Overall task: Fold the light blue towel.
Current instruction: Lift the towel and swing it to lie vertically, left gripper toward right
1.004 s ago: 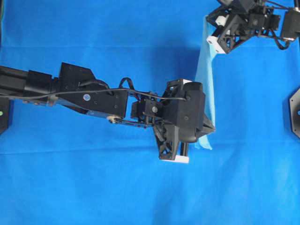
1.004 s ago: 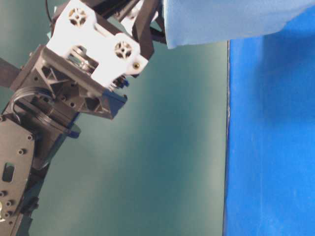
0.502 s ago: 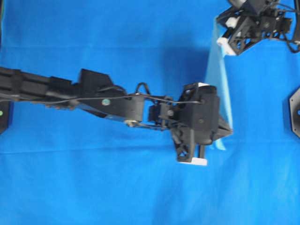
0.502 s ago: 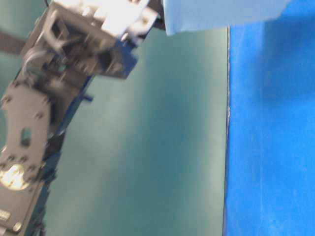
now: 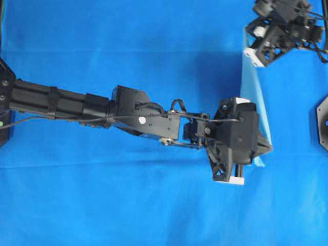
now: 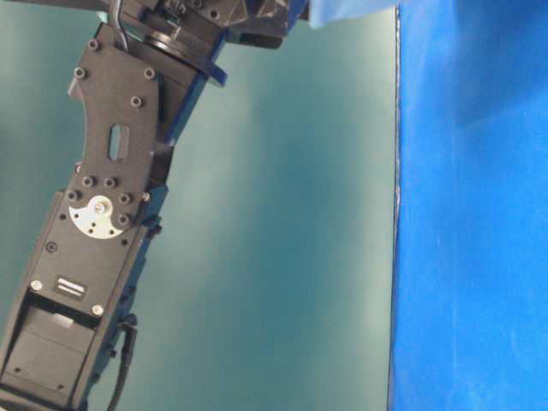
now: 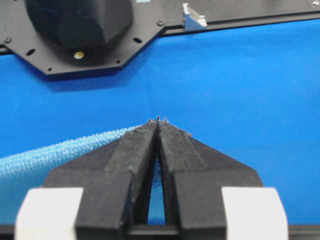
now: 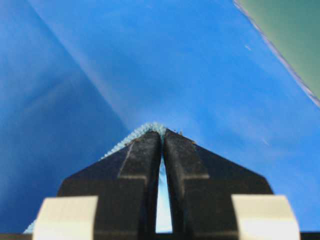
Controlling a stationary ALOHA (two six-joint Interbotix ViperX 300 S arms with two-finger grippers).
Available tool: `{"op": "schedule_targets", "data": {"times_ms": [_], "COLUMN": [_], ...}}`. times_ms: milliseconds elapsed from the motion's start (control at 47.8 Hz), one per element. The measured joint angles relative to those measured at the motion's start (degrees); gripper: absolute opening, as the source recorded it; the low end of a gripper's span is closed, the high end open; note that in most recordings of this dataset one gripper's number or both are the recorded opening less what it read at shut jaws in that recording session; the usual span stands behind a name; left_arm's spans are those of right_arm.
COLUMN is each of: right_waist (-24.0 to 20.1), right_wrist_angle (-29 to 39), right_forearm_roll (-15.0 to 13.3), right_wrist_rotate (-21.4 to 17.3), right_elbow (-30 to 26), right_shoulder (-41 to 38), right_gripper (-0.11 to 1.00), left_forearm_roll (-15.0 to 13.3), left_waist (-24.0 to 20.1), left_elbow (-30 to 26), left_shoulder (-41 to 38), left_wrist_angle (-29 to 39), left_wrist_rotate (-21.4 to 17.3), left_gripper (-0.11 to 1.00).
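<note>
Overhead, the light blue towel (image 5: 254, 97) is held taut above the royal-blue cloth (image 5: 128, 46), stretched between two grippers. One corner is pinched by the closed left gripper (image 7: 158, 125); another is pinched by the right gripper (image 8: 162, 135).

We see the light blue towel (image 7: 45, 157) as soft cloth with a fine fuzzy pile. The deep blue table cover (image 5: 128, 46) looks like smooth matt fabric. The gripper fingers (image 7: 135, 155) seem matt black, slightly grainy plastic.
</note>
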State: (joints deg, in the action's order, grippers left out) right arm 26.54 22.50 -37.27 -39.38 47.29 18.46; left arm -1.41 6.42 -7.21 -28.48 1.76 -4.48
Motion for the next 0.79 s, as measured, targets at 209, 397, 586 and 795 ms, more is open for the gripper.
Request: {"op": "schedule_targets", "data": {"times_ms": [209,397,586,795], "right_waist": [-0.4,-2.3,-2.8,-2.8], "right_wrist_angle": [-6.8,-10.7,-11.3,-12.0], "right_forearm_roll": [0.0,0.0,-0.1,-0.2], "right_wrist_rotate": [0.0,0.0,0.0,0.0], "right_elbow": [-5.4,-10.7,-13.5,-13.8], "right_shoulder": [-10.3,-17.7,-20.9,-22.0], "right_gripper": [0.04,0.04,0.04,0.04], "left_forearm_roll": [-0.1,-0.2,-0.2,-0.2], "left_waist": [0.0,0.4,0.8,0.8], "left_elbow": [10.4,22.1,29.5,32.0], "left_shoulder": [3.1,8.3,11.0,11.3], "left_wrist_angle": [-2.1,-7.4,-11.6,-12.4], "left_wrist_rotate": [1.9,4.9,5.8,5.8], "left_gripper": [0.01,0.01,0.01,0.01]}}
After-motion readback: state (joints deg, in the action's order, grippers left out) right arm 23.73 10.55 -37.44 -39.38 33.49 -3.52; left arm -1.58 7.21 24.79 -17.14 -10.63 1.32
